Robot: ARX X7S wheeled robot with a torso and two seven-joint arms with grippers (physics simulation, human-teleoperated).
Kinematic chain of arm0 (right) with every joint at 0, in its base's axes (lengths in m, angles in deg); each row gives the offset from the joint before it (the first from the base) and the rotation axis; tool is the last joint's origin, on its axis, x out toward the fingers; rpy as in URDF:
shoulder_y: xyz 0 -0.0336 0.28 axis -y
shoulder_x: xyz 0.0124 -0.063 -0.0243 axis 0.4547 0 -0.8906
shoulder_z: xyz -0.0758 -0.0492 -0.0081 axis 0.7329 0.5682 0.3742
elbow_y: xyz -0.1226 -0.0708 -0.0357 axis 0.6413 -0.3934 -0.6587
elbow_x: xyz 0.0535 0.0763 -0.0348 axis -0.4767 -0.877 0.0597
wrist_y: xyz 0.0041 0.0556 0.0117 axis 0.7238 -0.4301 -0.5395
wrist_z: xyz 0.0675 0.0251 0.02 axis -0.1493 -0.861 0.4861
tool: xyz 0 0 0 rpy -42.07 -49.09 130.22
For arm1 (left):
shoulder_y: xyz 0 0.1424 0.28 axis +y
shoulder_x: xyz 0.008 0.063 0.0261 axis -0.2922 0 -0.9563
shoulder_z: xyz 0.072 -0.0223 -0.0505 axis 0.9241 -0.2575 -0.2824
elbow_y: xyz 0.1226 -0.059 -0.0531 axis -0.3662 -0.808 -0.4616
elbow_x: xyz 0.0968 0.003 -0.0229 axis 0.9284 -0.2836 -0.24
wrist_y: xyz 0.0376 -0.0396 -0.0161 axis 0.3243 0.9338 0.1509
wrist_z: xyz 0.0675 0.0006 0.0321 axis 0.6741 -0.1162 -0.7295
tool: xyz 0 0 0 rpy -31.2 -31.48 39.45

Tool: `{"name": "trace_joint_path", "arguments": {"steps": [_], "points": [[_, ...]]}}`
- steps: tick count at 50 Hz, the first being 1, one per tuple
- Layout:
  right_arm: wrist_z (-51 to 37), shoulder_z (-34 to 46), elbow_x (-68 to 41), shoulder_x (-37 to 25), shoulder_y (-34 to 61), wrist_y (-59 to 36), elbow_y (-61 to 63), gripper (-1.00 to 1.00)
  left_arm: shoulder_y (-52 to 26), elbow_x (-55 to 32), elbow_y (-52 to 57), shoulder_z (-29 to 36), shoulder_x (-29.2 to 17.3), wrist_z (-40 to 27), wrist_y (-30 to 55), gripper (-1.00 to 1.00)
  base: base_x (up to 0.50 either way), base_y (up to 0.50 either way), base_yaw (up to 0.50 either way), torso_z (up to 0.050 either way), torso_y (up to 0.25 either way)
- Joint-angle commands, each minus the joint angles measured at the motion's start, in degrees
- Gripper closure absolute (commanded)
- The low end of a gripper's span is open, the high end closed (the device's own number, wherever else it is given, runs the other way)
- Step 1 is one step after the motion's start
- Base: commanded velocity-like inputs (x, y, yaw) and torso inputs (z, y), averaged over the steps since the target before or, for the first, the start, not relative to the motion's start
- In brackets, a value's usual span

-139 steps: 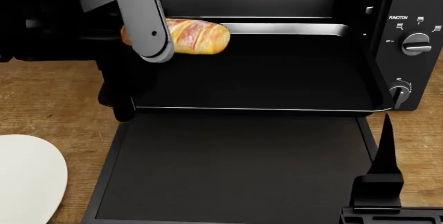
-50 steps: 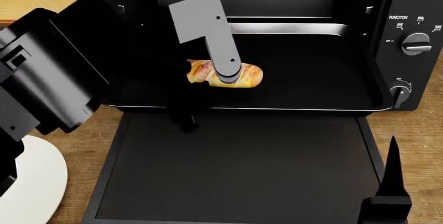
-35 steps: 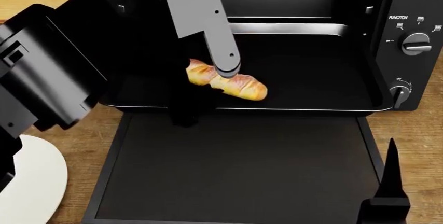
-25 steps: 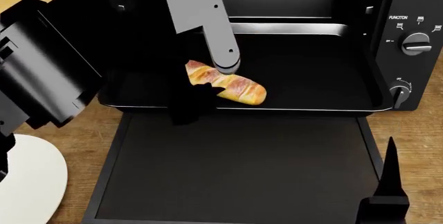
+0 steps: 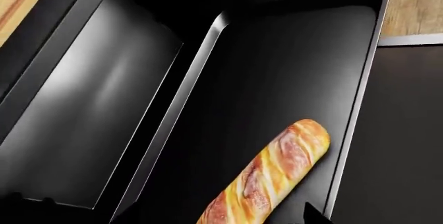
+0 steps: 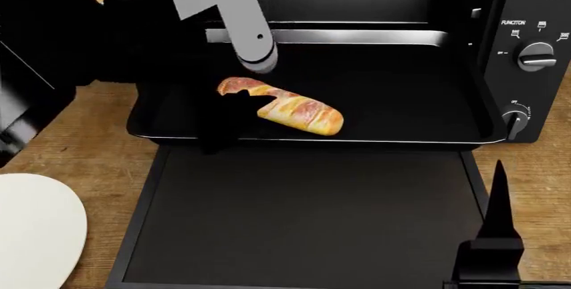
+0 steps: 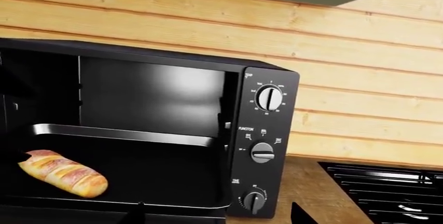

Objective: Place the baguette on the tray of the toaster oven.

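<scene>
The baguette point(image 6: 290, 110) lies diagonally on the black tray point(image 6: 357, 142), which is pulled out of the toaster oven point(image 6: 533, 55). My left gripper point(image 6: 237, 102) is open, with its grey finger point(image 6: 254, 51) raised above the loaf's left end and its black finger point(image 6: 218, 125) in front of it. In the left wrist view the baguette point(image 5: 273, 175) lies free on the tray point(image 5: 349, 130) between the spread jaws. My right gripper point(image 7: 218, 216) is open and empty at the front right point(image 6: 496, 235). The right wrist view shows the baguette point(image 7: 64, 173) and the oven point(image 7: 266, 130).
The oven door point(image 6: 303, 215) lies open and flat in front of the tray. A white plate point(image 6: 36, 229) sits on the wooden counter at the front left. A black ribbed cooktop point(image 7: 387, 187) lies to the right of the oven, with a wood-plank wall behind.
The left gripper brought the baguette down from the tray's back left, let it go on the tray, opened, and drew back up and left. The right gripper hardly moved.
</scene>
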Motion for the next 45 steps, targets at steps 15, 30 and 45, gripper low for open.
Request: {"name": "trace_joint_path", "arguments": {"steps": [15,30,45], "points": [[-0.5,2.3,0.0,-0.7,1.7,0.5,-0.6,-1.00,24.4,-16.4,50.2,-41.5,-10.4,-29.9,29.6,-1.00,0.00,0.00,0.00,0.000,0.000],[-1.6,4.3,-0.4,-1.5,2.4,0.3,-0.8,-1.00,32.1,-43.1,57.3,-53.5,-19.0,-56.9,29.0,-1.00,0.00,0.00,0.00,0.000,0.000],[-2.4,2.8,-2.1,-1.3,1.6,1.8,-0.5,-1.00,38.7,-53.3,59.0,-58.9,-22.4,-65.5,27.5,-1.00,0.00,0.00,0.00,0.000,0.000]]}}
